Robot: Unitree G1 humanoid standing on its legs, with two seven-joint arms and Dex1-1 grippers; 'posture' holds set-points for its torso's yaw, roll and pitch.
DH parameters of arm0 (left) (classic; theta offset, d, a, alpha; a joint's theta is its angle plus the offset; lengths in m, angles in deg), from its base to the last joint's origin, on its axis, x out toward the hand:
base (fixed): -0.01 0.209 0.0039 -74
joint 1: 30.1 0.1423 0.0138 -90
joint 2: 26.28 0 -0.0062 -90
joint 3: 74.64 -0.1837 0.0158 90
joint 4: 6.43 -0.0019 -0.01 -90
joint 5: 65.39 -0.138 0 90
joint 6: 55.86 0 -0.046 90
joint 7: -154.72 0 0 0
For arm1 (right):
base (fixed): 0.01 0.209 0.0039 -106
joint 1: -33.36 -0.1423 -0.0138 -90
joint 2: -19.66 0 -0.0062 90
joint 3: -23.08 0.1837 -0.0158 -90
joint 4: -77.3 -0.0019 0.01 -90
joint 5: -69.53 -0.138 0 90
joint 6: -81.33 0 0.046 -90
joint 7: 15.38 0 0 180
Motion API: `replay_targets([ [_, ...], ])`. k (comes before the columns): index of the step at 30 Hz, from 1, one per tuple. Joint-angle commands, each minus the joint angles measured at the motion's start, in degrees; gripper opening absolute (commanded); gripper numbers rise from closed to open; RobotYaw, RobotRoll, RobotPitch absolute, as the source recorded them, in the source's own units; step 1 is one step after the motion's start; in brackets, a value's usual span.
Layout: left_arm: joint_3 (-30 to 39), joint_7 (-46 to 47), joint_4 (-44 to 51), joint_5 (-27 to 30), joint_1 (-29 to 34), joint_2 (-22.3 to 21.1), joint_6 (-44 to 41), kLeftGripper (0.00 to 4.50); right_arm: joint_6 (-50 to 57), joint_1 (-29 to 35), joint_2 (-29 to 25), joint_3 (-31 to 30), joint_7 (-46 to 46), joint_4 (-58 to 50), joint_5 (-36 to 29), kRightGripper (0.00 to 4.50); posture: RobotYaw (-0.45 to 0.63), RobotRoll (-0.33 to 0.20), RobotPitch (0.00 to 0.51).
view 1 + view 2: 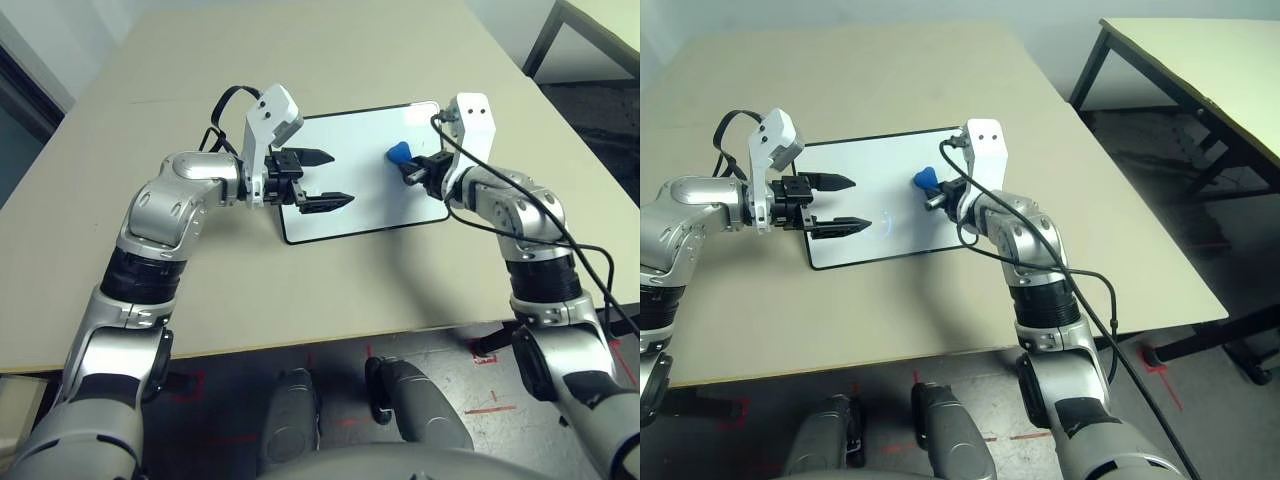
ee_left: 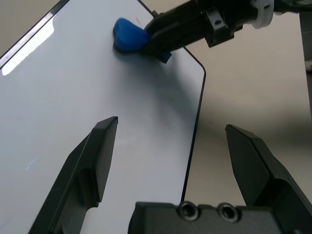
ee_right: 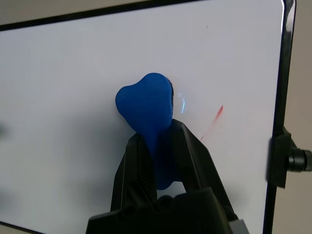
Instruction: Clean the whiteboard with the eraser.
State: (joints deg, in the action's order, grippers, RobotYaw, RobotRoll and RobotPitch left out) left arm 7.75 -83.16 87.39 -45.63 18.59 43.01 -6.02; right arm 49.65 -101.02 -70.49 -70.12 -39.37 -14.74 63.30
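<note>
While the right tool (image 3: 158, 161) pinches the eraser (image 3: 146, 105) mid-whiteboard (image 1: 350, 200), the left tool (image 1: 330, 178) gapes over its near edge.

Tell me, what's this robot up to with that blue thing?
It is wiping a whiteboard that lies flat on the table. Its right gripper is shut on a blue eraser, pressing it against the board next to a short red mark that is left. Its left gripper hangs open over the board's near-left corner, holding nothing.

Eraser (image 3: 146, 105) rear hidden between right gripper (image 3: 161, 151) fingers (image 3: 192, 156)
</note>
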Motion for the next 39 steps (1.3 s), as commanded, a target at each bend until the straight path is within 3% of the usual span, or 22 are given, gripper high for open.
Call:
replay_targets([
  [1,-0.9,-0.2,0.3,-0.1,0.2,-0.1,-0.1,4.5,0.3,0.0,-0.9,0.5,1.3,0.5,0.1,0.65,-0.07,0.0,0.142],
  [18,-1.2,-0.7,0.5,-0.2,0.1,-0.2,0.1,4.5,-0.5,-0.7,-3.1,3.3,5.0,-0.1,-0.4,0.65,-0.07,0.0,0.131],
  [32,-1.4,-0.8,0.8,-0.1,-0.2,-0.2,-0.3,4.5,5.2,6.9,1.7,-0.3,4.2,-2.4,-3.4,0.65,-0.07,0.0,0.142],
  [39,-1.3,-1.1,0.6,-0.2,-0.3,-0.6,-0.2,4.5,4.1,6.5,1.6,0.5,4.3,-1.2,-3.5,0.65,-0.07,0.0,0.144],
])
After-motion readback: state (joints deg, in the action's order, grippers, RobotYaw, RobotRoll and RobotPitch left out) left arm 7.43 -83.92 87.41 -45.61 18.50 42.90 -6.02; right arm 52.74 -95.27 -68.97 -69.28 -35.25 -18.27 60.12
